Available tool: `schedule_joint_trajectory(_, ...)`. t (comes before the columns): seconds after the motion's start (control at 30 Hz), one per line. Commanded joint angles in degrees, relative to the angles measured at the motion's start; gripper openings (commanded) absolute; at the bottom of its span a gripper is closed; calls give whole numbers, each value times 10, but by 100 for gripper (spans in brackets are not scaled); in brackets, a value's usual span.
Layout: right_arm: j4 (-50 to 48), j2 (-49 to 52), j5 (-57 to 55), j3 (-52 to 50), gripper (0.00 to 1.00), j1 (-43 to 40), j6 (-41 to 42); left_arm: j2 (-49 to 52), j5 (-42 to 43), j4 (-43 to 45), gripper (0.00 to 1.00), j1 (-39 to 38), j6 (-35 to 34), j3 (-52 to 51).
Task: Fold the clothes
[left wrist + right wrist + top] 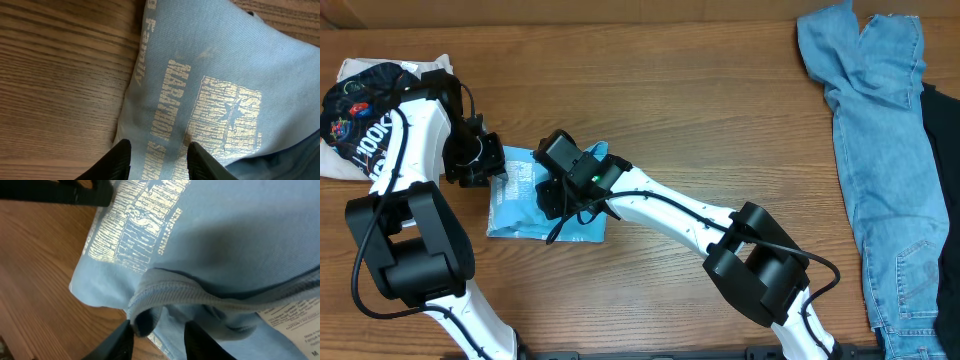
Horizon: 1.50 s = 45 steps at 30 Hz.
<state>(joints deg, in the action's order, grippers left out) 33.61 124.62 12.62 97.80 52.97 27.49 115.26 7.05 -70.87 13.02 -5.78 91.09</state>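
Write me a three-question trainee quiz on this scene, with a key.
1. True or false: the light-blue T-shirt lies spread out flat with its sleeves open.
2. The left hand and right hand are both at: A the jeans, B the T-shirt, C the black shirt.
3. Fill in: the ribbed collar shows by the fingers of the ___ hand.
Key: 1 false, it is folded into a small packet; 2 B; 3 right.

wooden table [670, 90]: blue t-shirt [523, 195] centre-left, jeans [880, 130] right, black shirt [355, 103] far right
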Motion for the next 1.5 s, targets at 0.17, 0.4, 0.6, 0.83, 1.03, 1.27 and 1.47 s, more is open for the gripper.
schedule_joint_trajectory(0.17,-42,0,39,3,41,6,14,6,5,0,40,1,7,-4)
schedule_joint_trajectory(0.4,-50,2,37,3,41,10,29,6,5,-3,41,1,7,-4)
schedule_joint_trajectory(0.6,-46,26,35,3,40,10,45,6,5,-5,41,1,7,-4)
schedule_joint_trajectory(0.83,-38,34,35,3,5,10,45,6,5,-5,41,1,7,-4)
schedule_joint_trajectory(1.03,32,23,2,3,4,-1,45,6,5,-6,41,1,7,-4)
schedule_joint_trajectory(1.27,137,-16,-86,3,4,-23,45,6,5,-5,41,1,7,-4)
schedule_joint_trajectory(1.47,208,-22,-92,3,4,-43,57,6,4,-6,41,1,11,-4)
